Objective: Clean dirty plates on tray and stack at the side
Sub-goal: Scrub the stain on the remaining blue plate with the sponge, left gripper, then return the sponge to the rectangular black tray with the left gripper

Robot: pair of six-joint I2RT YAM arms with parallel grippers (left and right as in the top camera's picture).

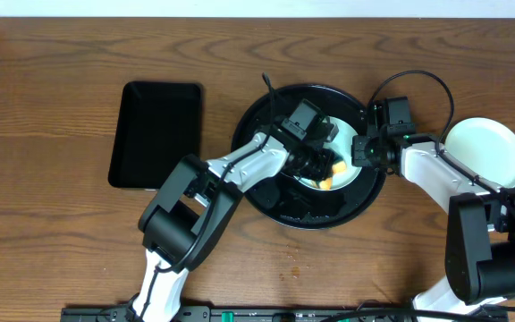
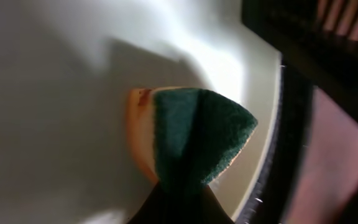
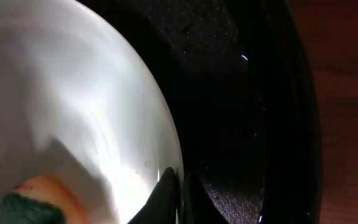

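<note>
Left of the round tray (image 1: 347,210) lay a rectangular tray (image 1: 155,134). Inside the round tray we saw one plate (image 2: 55,124), where the left gripper (image 1: 316,165) was clamped tight on a yellow-and-green sponge (image 2: 191,137) pressed to its face, while the right gripper (image 1: 362,150) pinched its rim, jaws nearly closed. Right of the round tray sat a second plate (image 1: 483,152); we counted two trays, two plates and one sponge.

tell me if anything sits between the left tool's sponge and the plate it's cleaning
Nothing visible does. The sponge held in the left tool lies directly against the plate, which the right tool grips by its rim inside the round tray.
</note>
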